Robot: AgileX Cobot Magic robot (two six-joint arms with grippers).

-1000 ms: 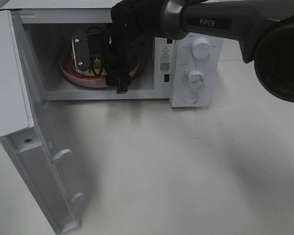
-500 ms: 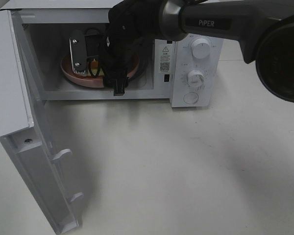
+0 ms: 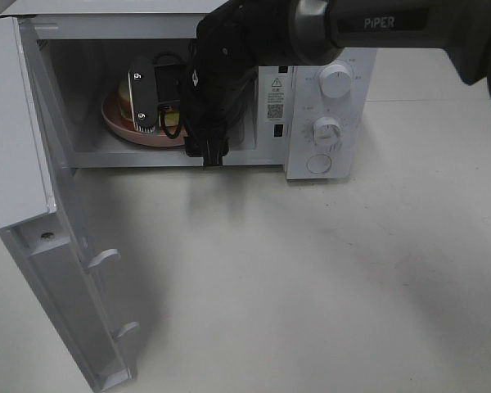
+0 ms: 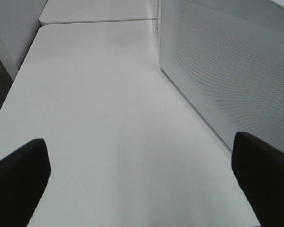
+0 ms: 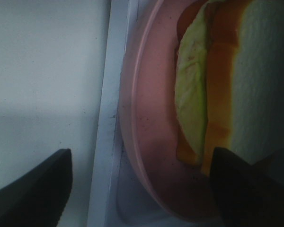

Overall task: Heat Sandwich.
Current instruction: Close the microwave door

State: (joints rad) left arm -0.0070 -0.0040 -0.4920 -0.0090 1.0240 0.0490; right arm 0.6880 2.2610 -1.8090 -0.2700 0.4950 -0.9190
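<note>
White worktop [image 3: 327, 278] fills the scene; the sandwich [image 5: 227, 85] lies on a pink plate [image 5: 151, 118] inside the microwave [image 3: 299, 147] at 12 o'clock. Over the plate's rim the right pincer [image 5: 139, 189] hangs wide open, holding nothing. The door [image 3: 57, 270] stands open toward 8 o'clock. The left pincer [image 4: 142, 177] gapes empty.

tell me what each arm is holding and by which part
Nothing: right fingers open over the plate with the sandwich, left fingers open and empty.
</note>
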